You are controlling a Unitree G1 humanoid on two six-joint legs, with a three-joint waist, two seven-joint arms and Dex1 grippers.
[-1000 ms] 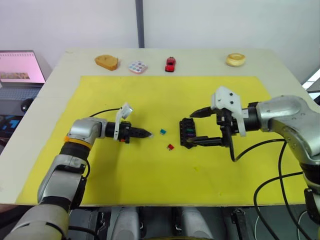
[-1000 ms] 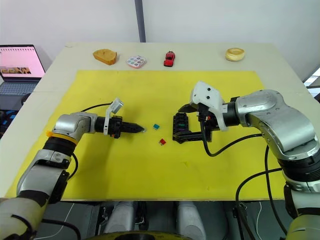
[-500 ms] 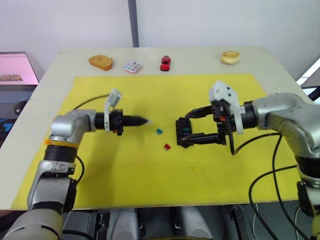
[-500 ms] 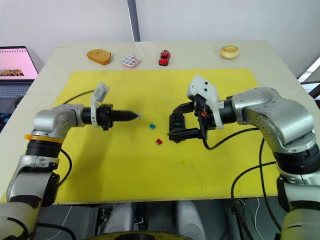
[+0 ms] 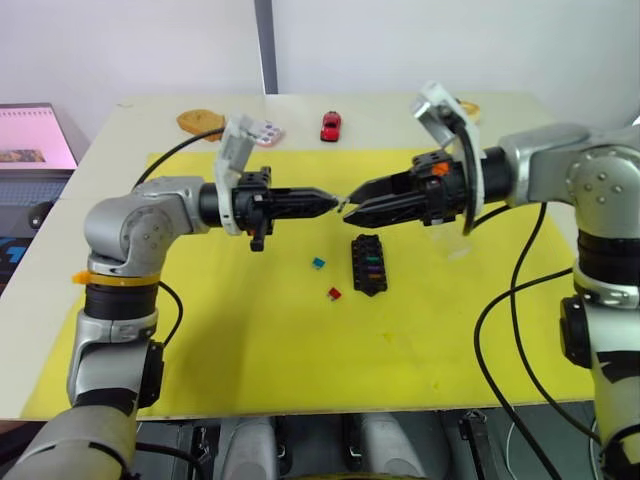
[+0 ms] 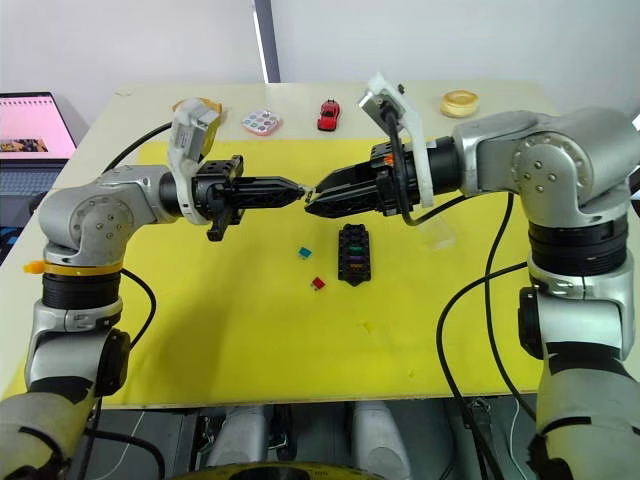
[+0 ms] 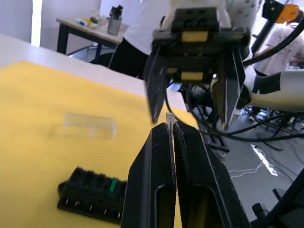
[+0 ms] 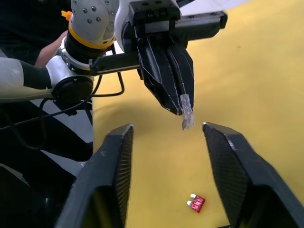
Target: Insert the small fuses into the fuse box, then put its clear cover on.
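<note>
My left gripper (image 5: 333, 203) is raised above the yellow mat and is shut on a tiny pale grey fuse (image 7: 170, 117), which sticks out past its tips. My right gripper (image 5: 350, 208) faces it tip to tip and is open, one finger on each side of the fuse (image 8: 186, 115) without touching it. Below them the black fuse box (image 5: 368, 265) lies on the mat with purple, green and amber fuses in its slots. A teal fuse (image 5: 318, 263) and a red fuse (image 5: 335, 294) lie loose to its left. The clear cover (image 6: 437, 232) rests on the mat to the right of the box.
Along the table's far edge stand a brown block (image 5: 200, 121), a round colour palette (image 5: 266, 132), a red toy car (image 5: 330, 126) and a yellow ring (image 6: 459, 102). A laptop (image 5: 35, 135) sits off the table at the left. The yellow mat (image 5: 250, 360) covers most of the tabletop.
Both arms rose from the mat. My right gripper moved away from the fuse box and swung up to meet the left gripper's tips. The head camera shifted too.
</note>
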